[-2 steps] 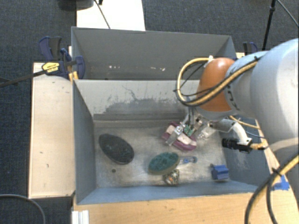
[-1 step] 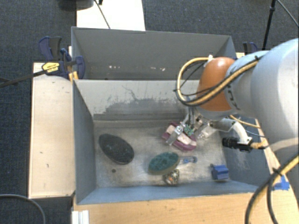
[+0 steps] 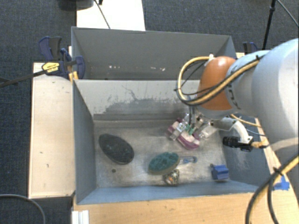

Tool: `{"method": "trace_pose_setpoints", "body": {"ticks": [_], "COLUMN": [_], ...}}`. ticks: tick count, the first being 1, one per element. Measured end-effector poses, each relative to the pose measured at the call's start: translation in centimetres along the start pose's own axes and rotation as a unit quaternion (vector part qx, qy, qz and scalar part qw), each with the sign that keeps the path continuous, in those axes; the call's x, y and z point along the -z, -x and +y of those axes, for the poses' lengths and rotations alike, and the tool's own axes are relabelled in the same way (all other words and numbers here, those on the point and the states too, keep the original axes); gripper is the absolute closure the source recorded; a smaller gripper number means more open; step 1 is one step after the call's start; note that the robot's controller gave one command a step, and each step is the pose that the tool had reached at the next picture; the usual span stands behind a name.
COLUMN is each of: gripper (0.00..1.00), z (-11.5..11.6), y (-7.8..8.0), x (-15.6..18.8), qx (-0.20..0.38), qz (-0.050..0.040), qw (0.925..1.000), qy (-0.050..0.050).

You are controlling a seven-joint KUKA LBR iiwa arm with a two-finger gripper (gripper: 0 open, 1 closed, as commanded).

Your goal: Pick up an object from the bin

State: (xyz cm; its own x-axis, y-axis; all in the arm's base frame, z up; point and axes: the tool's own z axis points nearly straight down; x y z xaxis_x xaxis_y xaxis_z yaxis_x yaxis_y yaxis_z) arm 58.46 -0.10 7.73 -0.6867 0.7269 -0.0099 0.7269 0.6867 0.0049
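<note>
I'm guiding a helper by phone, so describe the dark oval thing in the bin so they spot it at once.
Look in the grey bin, on its floor at the view's left end. The dark oval lump lies there alone, left of the teal oval. It is the only blackish thing.

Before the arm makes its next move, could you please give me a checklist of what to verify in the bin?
1. Is the pincer placed over one thing: ok, it is down at the purple and white thing at the back right of the bin.
2. That thing is held: cannot tell.
3. Nearest neighbour is apart: ok, the green oval thing lies apart, toward the front.
4. The blue block is out of the way: ok, it lies at the front right.
5. The dark oval thing is out of the way: ok, it lies far left.
</note>
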Motion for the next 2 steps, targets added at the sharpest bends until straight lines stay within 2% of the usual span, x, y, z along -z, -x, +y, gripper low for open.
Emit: {"method": "trace_pose_setpoints", "body": {"ticks": [1, 2], "gripper": [1.0, 1.0], "z": [0.15, 0.14], "y": [0.22, 0.3], "x": [6.59, 6.9], "qx": [0.005, 0.009], "qz": [0.0026, 0.0034], "qw": [1.0, 1.0], "qy": [0.0, -0.002]}}
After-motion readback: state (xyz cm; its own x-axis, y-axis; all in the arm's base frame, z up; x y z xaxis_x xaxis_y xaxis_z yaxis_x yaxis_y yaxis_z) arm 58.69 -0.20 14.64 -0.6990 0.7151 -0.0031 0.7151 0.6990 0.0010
